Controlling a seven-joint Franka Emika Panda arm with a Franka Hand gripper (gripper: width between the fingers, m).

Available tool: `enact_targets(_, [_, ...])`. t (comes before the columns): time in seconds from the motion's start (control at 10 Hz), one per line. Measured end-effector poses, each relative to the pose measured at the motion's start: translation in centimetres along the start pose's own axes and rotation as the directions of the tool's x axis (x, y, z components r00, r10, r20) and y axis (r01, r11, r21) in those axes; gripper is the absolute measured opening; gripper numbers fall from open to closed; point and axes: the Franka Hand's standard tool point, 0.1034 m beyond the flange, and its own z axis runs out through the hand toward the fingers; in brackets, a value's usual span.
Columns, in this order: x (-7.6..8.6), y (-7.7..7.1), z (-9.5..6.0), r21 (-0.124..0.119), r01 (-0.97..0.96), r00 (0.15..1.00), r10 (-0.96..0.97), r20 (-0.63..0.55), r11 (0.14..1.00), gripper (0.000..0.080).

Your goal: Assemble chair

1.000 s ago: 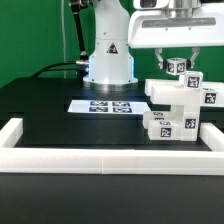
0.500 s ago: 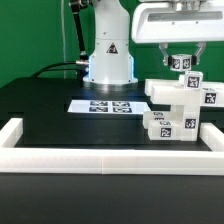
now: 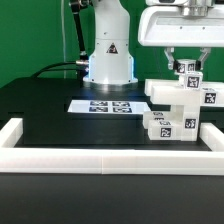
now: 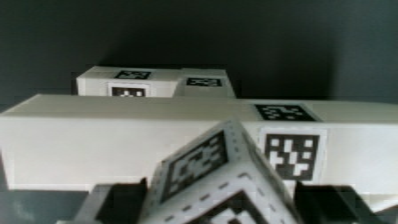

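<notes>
gripper [image 3: 186,66] shifted sideways, clasping cropped chair piece [image 4: 231,172]

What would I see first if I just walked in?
The stack of white chair pieces with black-and-white tags, on the exterior view's right. Right above it, the gripper pinches one small tagged piece. Behind stands the big white robot base.

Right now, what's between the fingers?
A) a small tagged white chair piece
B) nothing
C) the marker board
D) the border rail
A: the gripper has its fingers on either side of a small tagged white piece, just above the stacked chair parts. The marker board lies flat, off to the exterior view's left.
</notes>
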Motion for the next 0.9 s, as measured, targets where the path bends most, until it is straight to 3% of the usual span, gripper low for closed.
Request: enact_targets(0.9, [0.6,1.2,0.0,0.011,0.003,0.999,-0.002,-0.038,1.000,0.0392])
